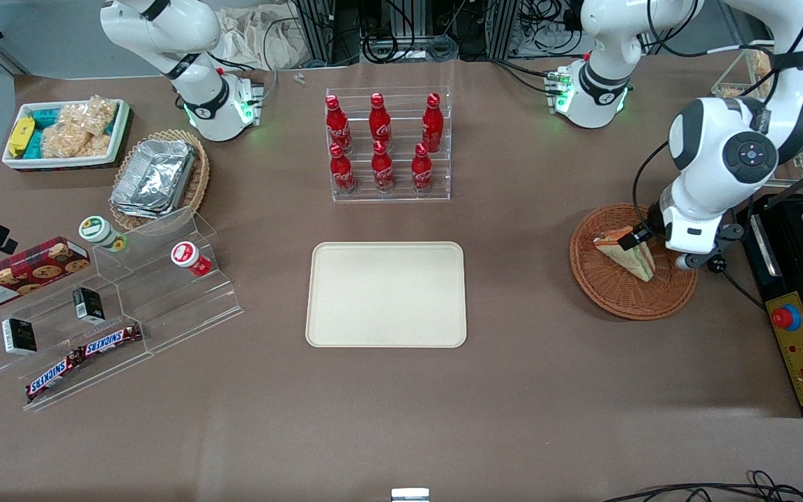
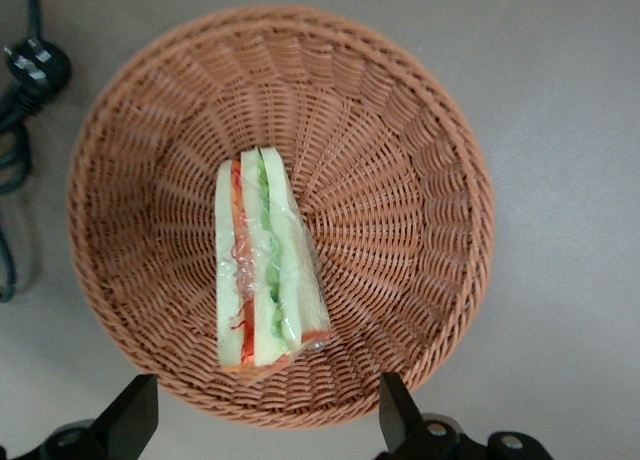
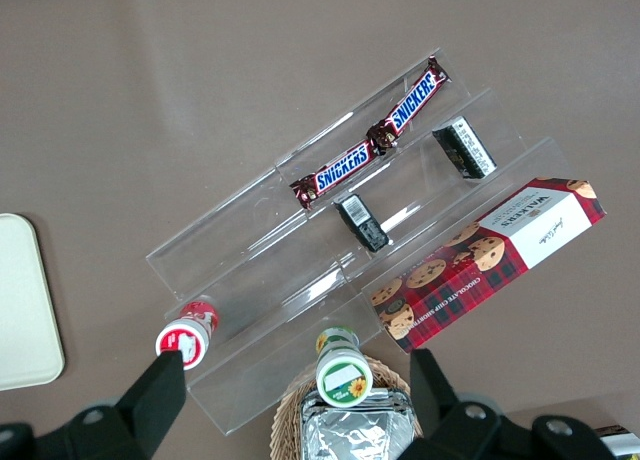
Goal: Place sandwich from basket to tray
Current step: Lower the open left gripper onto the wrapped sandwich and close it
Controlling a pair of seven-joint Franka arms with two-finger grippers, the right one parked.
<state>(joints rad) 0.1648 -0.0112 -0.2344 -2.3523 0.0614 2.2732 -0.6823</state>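
Note:
The wrapped sandwich (image 1: 628, 252) (image 2: 262, 280) lies in the round brown wicker basket (image 1: 624, 307) (image 2: 400, 180) toward the working arm's end of the table, its red and green filling edge up. My gripper (image 1: 642, 236) (image 2: 265, 415) hangs over the basket, open wide, with nothing between its fingers. One black fingertip (image 2: 135, 415) shows outside the basket's rim and the second fingertip (image 2: 395, 410) at the rim; neither touches the sandwich. The cream tray (image 1: 386, 294) (image 3: 20, 300) lies bare in the middle of the table, between the basket and the parked arm's end.
A clear rack of red cola bottles (image 1: 384, 143) stands farther from the camera than the tray. A black control box with a red button (image 1: 786, 317) sits beside the basket. A clear stepped stand with snacks (image 1: 105, 307) is toward the parked arm's end. A black plug (image 2: 35, 65) lies beside the basket.

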